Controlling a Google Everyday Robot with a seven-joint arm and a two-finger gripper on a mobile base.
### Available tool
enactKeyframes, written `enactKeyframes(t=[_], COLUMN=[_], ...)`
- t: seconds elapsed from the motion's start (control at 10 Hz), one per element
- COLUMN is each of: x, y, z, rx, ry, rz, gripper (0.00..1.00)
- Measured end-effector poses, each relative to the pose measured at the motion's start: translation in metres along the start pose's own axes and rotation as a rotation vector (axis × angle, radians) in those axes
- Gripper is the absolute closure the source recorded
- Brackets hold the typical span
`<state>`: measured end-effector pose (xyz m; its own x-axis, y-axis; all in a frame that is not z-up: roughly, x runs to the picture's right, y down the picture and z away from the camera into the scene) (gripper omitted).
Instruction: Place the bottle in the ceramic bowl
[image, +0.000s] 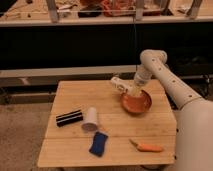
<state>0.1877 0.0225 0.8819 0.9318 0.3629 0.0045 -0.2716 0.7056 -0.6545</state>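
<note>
The whitish-cream bottle (120, 84) is held tilted in the air over the left rim of the orange-red ceramic bowl (136, 103), which sits at the right of the wooden table (115, 130). My gripper (131, 89) is shut on the bottle's right end, just above the bowl's left edge. The arm comes down from the upper right.
A white tapered cup (90, 120) lies on its side at the table's middle left. A black bar-shaped object (69, 117) lies to its left. A blue sponge (98, 143) is near the front, and an orange carrot (146, 147) at the front right. A dark shelf stands behind.
</note>
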Motion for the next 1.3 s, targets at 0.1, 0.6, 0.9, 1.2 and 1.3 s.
enactKeyframes(t=[0.1,0.6,0.9,1.2,1.3], x=[0.005,0.017,0.023,0.025,0.026], y=[-0.001,0.000,0.000,0.001,0.001], z=[0.000,-0.001,-0.001,-0.001,-0.001], rx=[-0.001,-0.007,-0.008,-0.010,-0.010], ry=[0.002,0.003,0.002,0.001,0.001], rz=[0.008,0.021,0.024,0.025,0.026], gripper=[0.96,0.61,0.38,0.24,0.20])
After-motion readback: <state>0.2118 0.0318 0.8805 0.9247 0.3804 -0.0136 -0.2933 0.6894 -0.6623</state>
